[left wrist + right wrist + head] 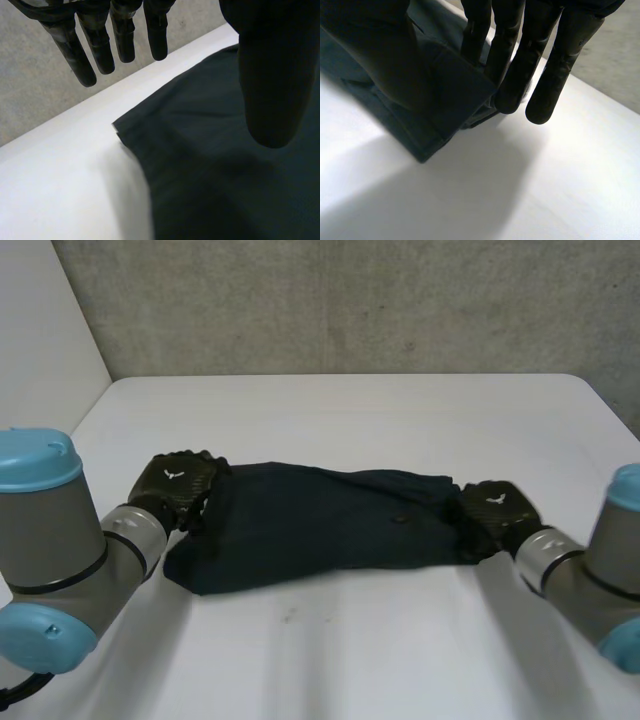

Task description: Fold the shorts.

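Navy shorts (320,530) are laid across the table's (350,640) middle, the left hand (178,483) set at their left end and the right hand (497,510) at their right, the left fingers straight and unclosed, the right ones closed on the cloth; pinching the left end too is judged needed next.

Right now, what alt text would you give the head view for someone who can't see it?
Dark shorts lie spread sideways on a white table. The robot's black left hand is at one end of them and its right hand at the other.
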You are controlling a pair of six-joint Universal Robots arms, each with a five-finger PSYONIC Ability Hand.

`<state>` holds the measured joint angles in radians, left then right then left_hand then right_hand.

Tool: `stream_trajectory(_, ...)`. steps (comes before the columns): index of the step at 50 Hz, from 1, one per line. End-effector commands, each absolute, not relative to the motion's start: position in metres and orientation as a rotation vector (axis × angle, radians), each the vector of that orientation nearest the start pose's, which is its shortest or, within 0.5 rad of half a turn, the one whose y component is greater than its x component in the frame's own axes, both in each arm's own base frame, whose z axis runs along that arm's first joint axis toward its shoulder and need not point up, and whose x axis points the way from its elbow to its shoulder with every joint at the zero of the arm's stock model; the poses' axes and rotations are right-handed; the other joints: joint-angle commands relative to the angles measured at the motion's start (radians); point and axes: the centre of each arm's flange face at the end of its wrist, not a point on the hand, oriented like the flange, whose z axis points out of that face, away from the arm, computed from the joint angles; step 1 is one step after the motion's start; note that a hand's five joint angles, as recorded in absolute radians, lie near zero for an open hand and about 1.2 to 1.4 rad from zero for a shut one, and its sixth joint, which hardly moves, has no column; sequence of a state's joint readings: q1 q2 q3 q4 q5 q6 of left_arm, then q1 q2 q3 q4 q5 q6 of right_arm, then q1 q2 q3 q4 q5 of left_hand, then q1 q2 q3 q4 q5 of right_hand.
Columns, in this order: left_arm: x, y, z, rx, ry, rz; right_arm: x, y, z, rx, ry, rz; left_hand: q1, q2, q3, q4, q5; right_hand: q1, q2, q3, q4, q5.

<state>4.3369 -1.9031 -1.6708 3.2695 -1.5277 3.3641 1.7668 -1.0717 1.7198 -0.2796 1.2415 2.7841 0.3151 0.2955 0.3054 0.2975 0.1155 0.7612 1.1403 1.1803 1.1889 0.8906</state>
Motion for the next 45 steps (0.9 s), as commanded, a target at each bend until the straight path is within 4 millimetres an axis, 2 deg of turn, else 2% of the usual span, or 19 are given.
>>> stream_trajectory(1, -0.246, -0.257, 0.2, 0.804, 2.469, -1.984, 0.182, -0.308, 0.157, -0.832, 2.347, -1.733, -0.019, 0.0, -0.01, -0.002, 0.006, 0.635, 0.256, 0.216, 0.207, 0.331)
stream_trajectory(8, -0.245, -0.257, 0.205, 0.799, 2.454, -2.007, 0.183, -0.305, 0.159, -0.937, 2.287, -1.695, -0.022, -0.003, -0.013, -0.005, 0.003, 0.635, 0.256, 0.216, 0.207, 0.331)
stream_trajectory(18, -0.245, -0.254, 0.202, 0.805, 2.467, -1.989, 0.181, -0.304, 0.157, -0.954, 2.3, -1.689, -0.025, -0.006, -0.016, -0.008, 0.0, 0.635, 0.256, 0.216, 0.207, 0.331)
stream_trajectory(20, -0.244, -0.255, 0.202, 0.802, 2.465, -1.991, 0.182, -0.303, 0.157, -0.961, 2.298, -1.692, -0.025, -0.006, -0.016, -0.008, 0.0, 0.432, 0.053, 0.013, 0.004, 0.128)
stream_trajectory(24, -0.244, -0.255, 0.2, 0.801, 2.47, -1.987, 0.182, -0.302, 0.151, -0.968, 2.304, -1.665, -0.025, -0.006, -0.016, -0.008, 0.0, 0.331, -0.048, -0.088, -0.097, 0.027)
stream_trajectory(27, -0.244, -0.255, 0.199, 0.8, 2.472, -1.983, 0.182, -0.302, 0.139, -0.958, 2.33, -1.615, -0.025, -0.006, -0.016, -0.008, 0.0, 0.123, -0.256, -0.296, -0.305, -0.181)
stream_trajectory(31, -0.244, -0.255, 0.199, 0.801, 2.475, -1.979, 0.181, -0.303, 0.132, -0.954, 2.345, -1.588, -0.025, -0.006, -0.016, -0.008, 0.0, 0.087, -0.292, -0.332, -0.341, -0.217)
stream_trajectory(40, -0.244, -0.255, 0.198, 0.803, 2.476, -1.979, 0.181, -0.307, 0.12, -0.957, 2.36, -1.567, -0.025, -0.006, -0.016, -0.008, 0.0, 0.143, -0.236, -0.276, -0.285, -0.161)
stream_trajectory(41, -0.244, -0.255, 0.198, 0.805, 2.476, -1.977, 0.181, -0.308, 0.121, -0.962, 2.358, -1.572, -0.028, -0.009, -0.018, -0.011, -0.003, 0.207, -0.172, -0.212, -0.221, -0.097)
stream_trajectory(42, -0.244, -0.255, 0.198, 0.803, 2.479, -1.975, 0.181, -0.31, 0.121, -0.969, 2.35, -1.59, -0.025, -0.006, -0.016, -0.008, 0.0, 0.475, 0.096, 0.056, 0.047, 0.171)
stream_trajectory(43, -0.244, -0.254, 0.198, 0.805, 2.477, -1.978, 0.181, -0.311, 0.121, -0.972, 2.346, -1.603, -0.025, -0.006, -0.016, -0.008, 0.0, 0.633, 0.254, 0.214, 0.206, 0.33)
stream_trajectory(45, -0.244, -0.254, 0.198, 0.805, 2.479, -1.976, 0.18, -0.314, 0.122, -0.977, 2.339, -1.638, -0.028, -0.009, -0.018, -0.011, -0.003, 0.635, 0.256, 0.216, 0.207, 0.331)
